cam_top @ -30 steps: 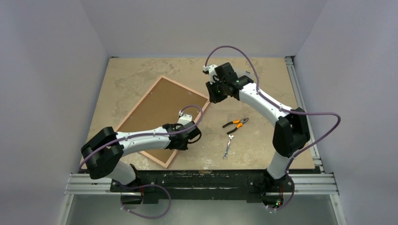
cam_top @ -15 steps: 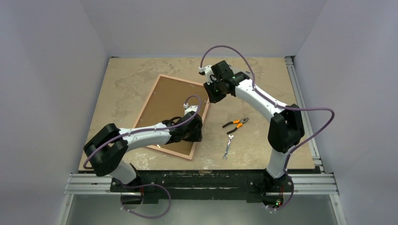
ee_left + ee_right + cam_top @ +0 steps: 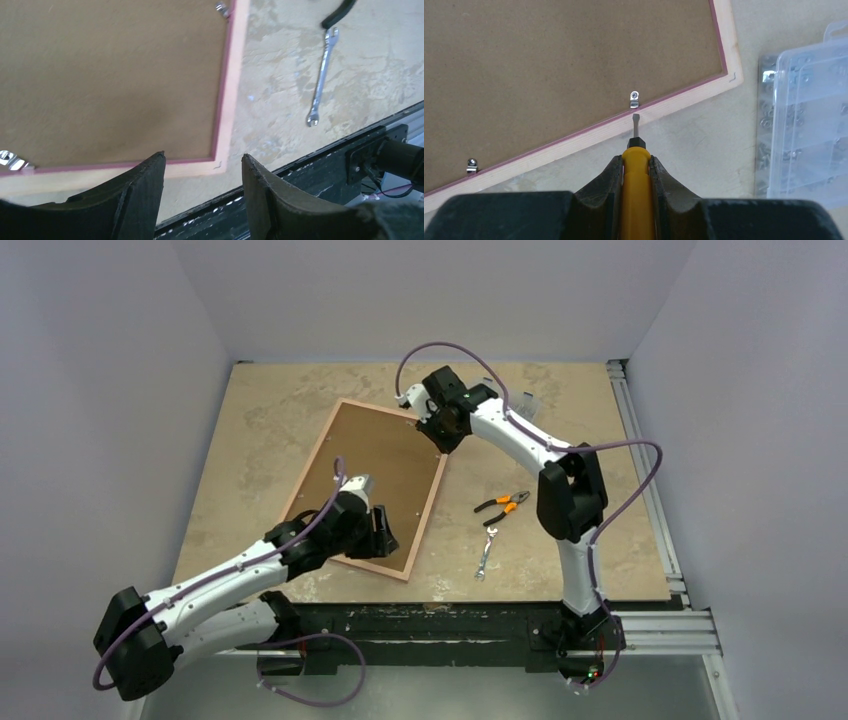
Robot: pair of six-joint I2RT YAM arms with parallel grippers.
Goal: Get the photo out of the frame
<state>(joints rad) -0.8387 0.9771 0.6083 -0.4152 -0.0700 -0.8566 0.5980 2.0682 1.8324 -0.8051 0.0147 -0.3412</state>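
Note:
The pink frame [image 3: 425, 515] lies face down on the table, with its brown backing board [image 3: 375, 475] up. The photo's printed side is hidden. My left gripper [image 3: 383, 535] is open and empty, hovering over the frame's near right corner [image 3: 221, 162]. My right gripper [image 3: 443, 430] is shut on a yellow-handled screwdriver [image 3: 637, 175] at the frame's far right corner. The screwdriver's tip [image 3: 636, 121] sits just short of a small metal clip [image 3: 635, 99] on the frame's rim. A second clip [image 3: 471, 165] shows farther along the rim.
A wrench [image 3: 486, 552] and orange-handled pliers [image 3: 503, 505] lie right of the frame; the wrench also shows in the left wrist view [image 3: 320, 82]. A clear plastic box of small hardware [image 3: 809, 125] stands by the frame's far corner. The black base rail [image 3: 430, 625] runs along the near edge.
The frame has turned counterclockwise on the table. My left gripper has risen. My right gripper has moved left with the screwdriver toward the frame's far corner.

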